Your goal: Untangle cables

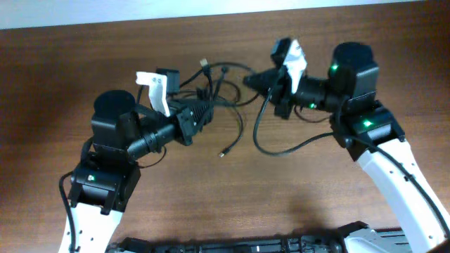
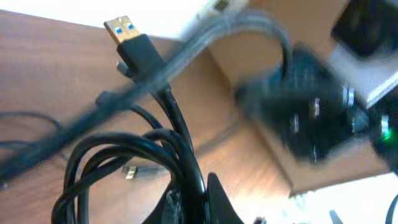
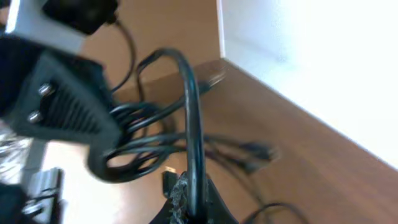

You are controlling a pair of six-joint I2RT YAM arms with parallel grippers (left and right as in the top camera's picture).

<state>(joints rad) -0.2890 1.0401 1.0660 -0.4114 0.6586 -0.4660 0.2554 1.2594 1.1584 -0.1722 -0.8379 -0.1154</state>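
— Closest to your left wrist camera, what did you have?

— Your left pincer (image 2: 200,202) was closed tight on a bunch of the cables (image 2: 124,155), with looped black cords rising from its tips. One ended in a USB plug (image 2: 127,34) with a blue tongue, standing above the loops.

— And your other side?

— Your right pincer (image 3: 188,199) was pinched shut too, on a single black cord that arched up from its tips and over toward the tangle.

— Where was the tangle?

— From overhead, the knot was between your two pincers, nearer the left one, over the wooden table (image 1: 63,70). You could not tell whether it rested on the wood. Your right arm's own cable curved away from your right pincer in an open loop toward your side of the table. A thin strand with a small plug end (image 1: 223,152) trailed out of the knot and lay by itself on the wood.
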